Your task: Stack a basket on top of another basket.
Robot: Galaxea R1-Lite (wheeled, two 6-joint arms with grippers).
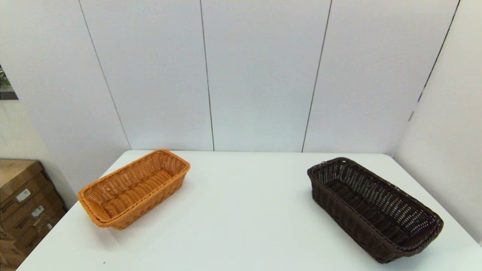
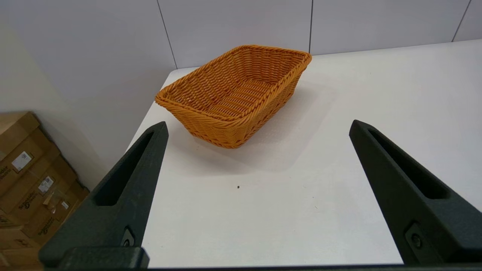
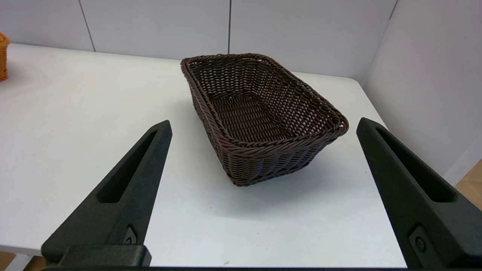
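Nothing is yet stacked: the dark basket [image 1: 374, 209] is seen empty near the table's [image 1: 244, 210] right edge, the orange basket [image 1: 134, 188] by its left edge, well apart, each faced by a spread, empty gripper, left [image 2: 258, 126] and right [image 3: 263, 126].

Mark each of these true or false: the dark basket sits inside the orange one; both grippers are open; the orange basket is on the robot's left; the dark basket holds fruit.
1. The dark basket sits inside the orange basket. False: they stand apart on the white table.
2. Both the left gripper and the right gripper are open. True.
3. The orange basket is on the robot's left. True.
4. The dark basket holds fruit. False: it is empty.
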